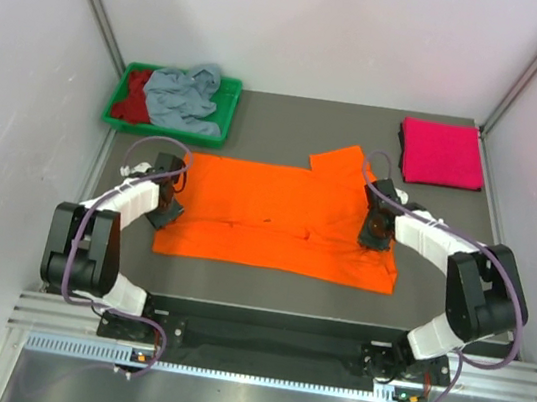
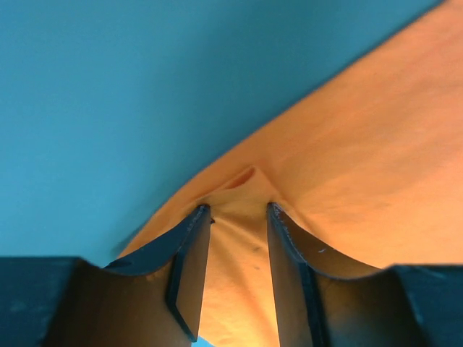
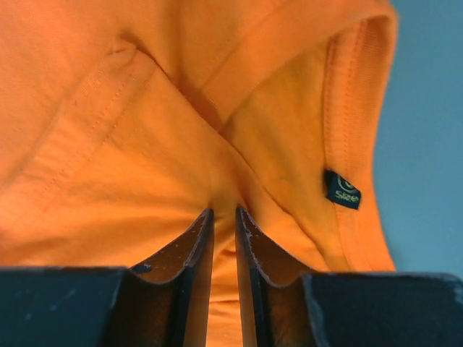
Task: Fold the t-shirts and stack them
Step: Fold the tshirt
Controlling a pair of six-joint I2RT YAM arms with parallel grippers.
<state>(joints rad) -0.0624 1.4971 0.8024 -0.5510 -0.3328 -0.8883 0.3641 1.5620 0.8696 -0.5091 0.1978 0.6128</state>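
The orange t-shirt lies spread flat across the middle of the table, collar end to the right. The left claw grasps a puckered fold at the shirt's left edge. The right claw is clenched on cloth beside the collar, near the size label. A folded magenta t-shirt sits at the far right corner. A grey-blue t-shirt and a dark red t-shirt lie crumpled in the green tray at far left.

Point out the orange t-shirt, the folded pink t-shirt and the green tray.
orange t-shirt (image 1: 266,216), top view, middle of its body
pink t-shirt (image 1: 441,153), top view, centre of the folded cloth
green tray (image 1: 163,132), top view, its near wall
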